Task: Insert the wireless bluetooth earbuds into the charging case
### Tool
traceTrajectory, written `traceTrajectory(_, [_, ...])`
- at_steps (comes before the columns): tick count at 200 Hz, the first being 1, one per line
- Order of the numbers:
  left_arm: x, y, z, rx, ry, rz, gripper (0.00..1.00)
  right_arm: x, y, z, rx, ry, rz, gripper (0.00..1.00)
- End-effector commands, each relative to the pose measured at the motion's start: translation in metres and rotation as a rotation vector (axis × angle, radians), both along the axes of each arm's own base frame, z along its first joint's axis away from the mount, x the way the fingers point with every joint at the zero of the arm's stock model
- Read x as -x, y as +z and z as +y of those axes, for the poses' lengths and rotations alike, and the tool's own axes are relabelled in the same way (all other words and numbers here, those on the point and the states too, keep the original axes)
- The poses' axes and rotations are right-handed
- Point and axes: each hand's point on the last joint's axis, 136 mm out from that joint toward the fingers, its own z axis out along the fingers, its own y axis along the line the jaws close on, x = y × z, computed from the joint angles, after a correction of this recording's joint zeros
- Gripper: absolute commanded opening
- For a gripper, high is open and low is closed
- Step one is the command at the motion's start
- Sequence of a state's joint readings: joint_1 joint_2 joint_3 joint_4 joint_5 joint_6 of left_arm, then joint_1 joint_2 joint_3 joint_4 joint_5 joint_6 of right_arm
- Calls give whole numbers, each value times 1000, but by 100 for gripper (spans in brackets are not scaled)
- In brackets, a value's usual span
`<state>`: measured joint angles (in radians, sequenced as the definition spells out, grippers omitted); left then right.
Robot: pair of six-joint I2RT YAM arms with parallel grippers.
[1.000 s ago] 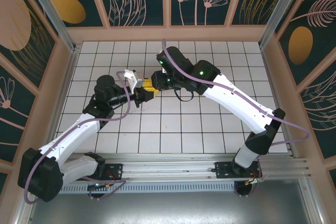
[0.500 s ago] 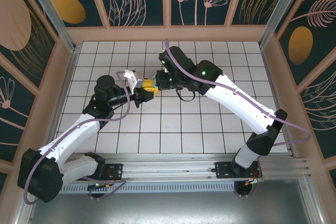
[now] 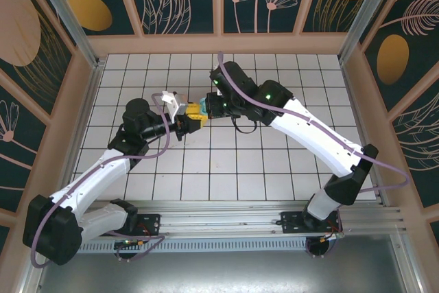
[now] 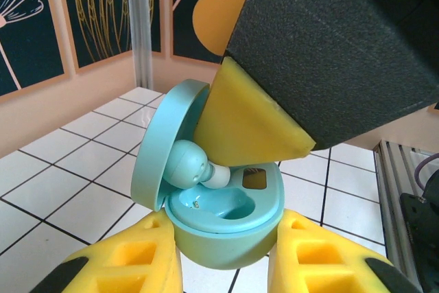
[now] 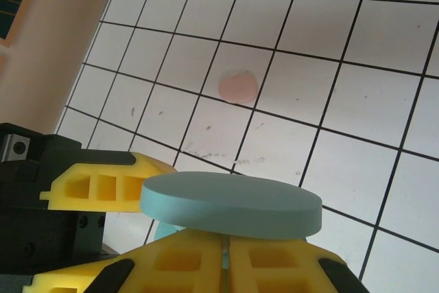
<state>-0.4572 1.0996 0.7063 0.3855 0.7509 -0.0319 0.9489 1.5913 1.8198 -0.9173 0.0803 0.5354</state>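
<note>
- Earbud: one teal earbud lies inside the open charging case, at the back of the tray and close against the raised lid. Its pale tip points towards the empty socket beside it.
- The earbud rests tilted rather than sunk into a socket. The hollow in front of it is bare and glossy.
- The case is teal like the earbud, and its lid stands open on the left in the left wrist view.
- From above, the case is held off the tiled table, between the two arms where they meet.
- Left gripper: its yellow fingers clamp the lower half of the case from both sides and hold it upright. In the top view the left gripper points right, towards the other arm.
- Right gripper: its yellow fingers are pressed together with only a thin seam between them. I cannot tell whether anything is pinched there.
- In the left wrist view, the yellow wedge of the right gripper's fingers comes down from the upper right, over the earbud's pale tip and just above the tray.
- From the right wrist, the lid shows edge-on as a flat teal oval just above the fingers, with a left finger beside it.
- A small pink piece lies on a tile well beyond the case. Earbud or case, I cannot tell.
</note>
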Motion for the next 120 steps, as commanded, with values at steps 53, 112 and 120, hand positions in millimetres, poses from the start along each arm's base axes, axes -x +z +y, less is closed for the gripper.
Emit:
traceTrajectory(53, [5, 15, -2, 30, -23, -48, 0, 4, 33, -8, -203, 30, -1, 12])
traceTrajectory(112, [5, 17, -2, 30, -25, -50, 0, -4, 19, -14, -143, 24, -8, 28])
traceTrajectory(120, [4, 17, -2, 30, -24, -50, 0, -5, 15, -14, -126, 28, -3, 29])
